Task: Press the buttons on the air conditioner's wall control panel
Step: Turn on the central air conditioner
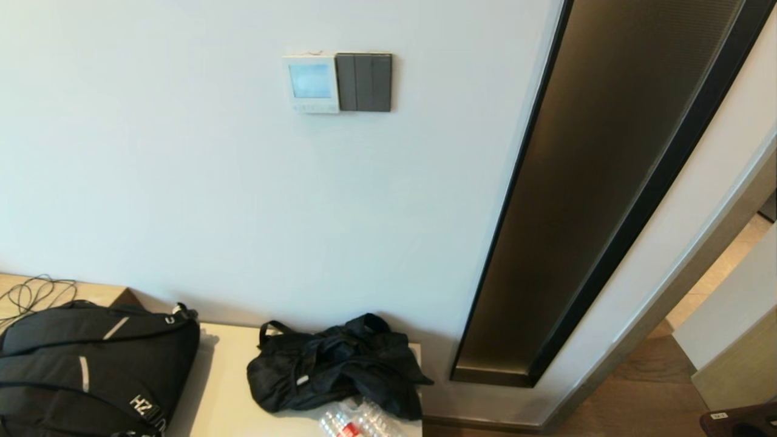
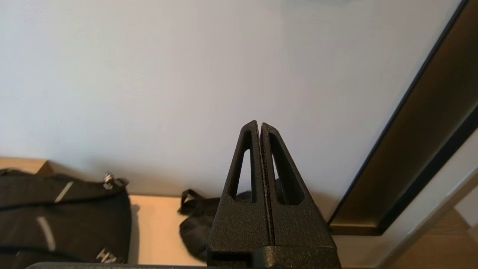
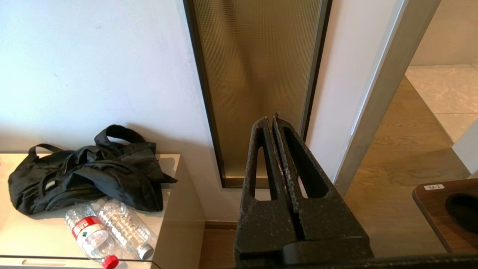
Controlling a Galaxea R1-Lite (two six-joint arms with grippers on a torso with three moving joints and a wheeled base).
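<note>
The white air-conditioner control panel (image 1: 311, 83), with a pale blue screen and a row of small buttons along its lower edge, is mounted high on the white wall, next to a dark grey switch plate (image 1: 363, 82). Neither arm shows in the head view. My left gripper (image 2: 259, 124) is shut and empty, pointing at bare wall well below the panel, which its view does not show. My right gripper (image 3: 272, 118) is shut and empty, low down in front of the bronze glass strip (image 3: 257, 74).
A cream cabinet (image 1: 224, 388) stands against the wall and bears a black backpack (image 1: 85, 364), a crumpled black bag (image 1: 340, 364) and two plastic bottles (image 3: 106, 231). The tall bronze strip (image 1: 607, 182) runs beside a doorway. A brown table corner (image 3: 448, 209) is at the right.
</note>
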